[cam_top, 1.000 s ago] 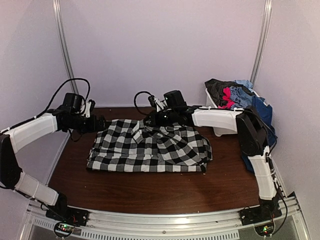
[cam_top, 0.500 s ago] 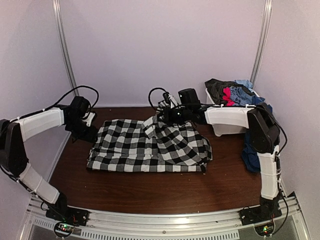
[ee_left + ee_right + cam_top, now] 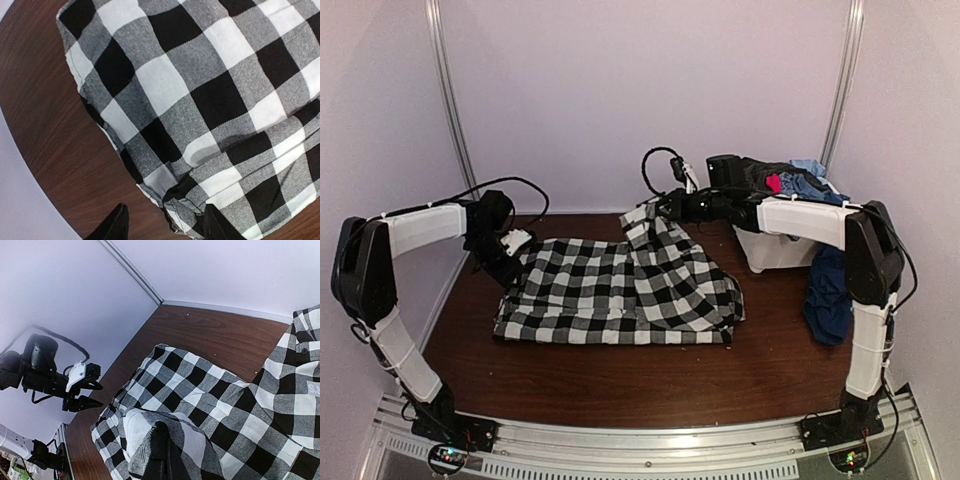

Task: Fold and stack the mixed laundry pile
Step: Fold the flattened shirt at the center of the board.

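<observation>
The black-and-white checked cloth shirt (image 3: 620,295) lies spread over the middle of the brown wooden table (image 3: 620,385), its near hem straight and roughly parallel to the near edge. A broad band of bare wood lies between them. Narrower bare strips run along the left edge and the far edge, and more open wood separates the shirt from the right edge. Most of the cloth lies flat with soft wrinkles, but its far-right part is pulled up into a peak, where the right gripper (image 3: 665,208) is clamped on a bunched fold. In the right wrist view white lettering shows on the raised flap. The left gripper (image 3: 510,255) hangs at the shirt's left edge, towards the near corner, with its jaws spread apart. In its own camera the fingers (image 3: 119,225) stand either side of the doubled hem; whether they touch the cloth I cannot tell. At the far right corner stands a white rectangular plastic bin (image 3: 770,255) heaped with dark grey, red-pink and light blue garments (image 3: 785,182). A long navy blue piece (image 3: 830,300) hangs from it at the right edge.
</observation>
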You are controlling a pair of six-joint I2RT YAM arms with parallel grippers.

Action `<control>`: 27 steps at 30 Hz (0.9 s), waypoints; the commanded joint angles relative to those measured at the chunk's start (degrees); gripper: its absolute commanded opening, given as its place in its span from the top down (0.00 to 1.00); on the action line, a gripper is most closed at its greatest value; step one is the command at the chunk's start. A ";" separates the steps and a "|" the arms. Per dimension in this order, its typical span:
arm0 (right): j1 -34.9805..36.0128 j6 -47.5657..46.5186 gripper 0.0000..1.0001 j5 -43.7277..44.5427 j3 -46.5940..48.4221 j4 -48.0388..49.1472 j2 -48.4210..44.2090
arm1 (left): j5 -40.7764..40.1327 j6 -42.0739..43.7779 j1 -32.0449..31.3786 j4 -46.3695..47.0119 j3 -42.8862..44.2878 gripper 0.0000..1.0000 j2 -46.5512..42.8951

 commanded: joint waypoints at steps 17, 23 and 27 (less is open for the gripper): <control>-1.43 -1.49 1.00 -1.66 -2.54 0.11 -3.31 | 1.39 6.06 0.08 0.07 -0.45 0.67 10.37; -1.82 -1.72 1.00 -1.54 -2.91 -0.02 -4.16 | 1.60 6.06 0.12 -0.25 -0.67 0.90 10.62; -2.03 -1.78 1.00 -1.16 -1.97 -0.28 -4.98 | 0.49 5.28 0.15 -0.78 -0.03 1.00 8.70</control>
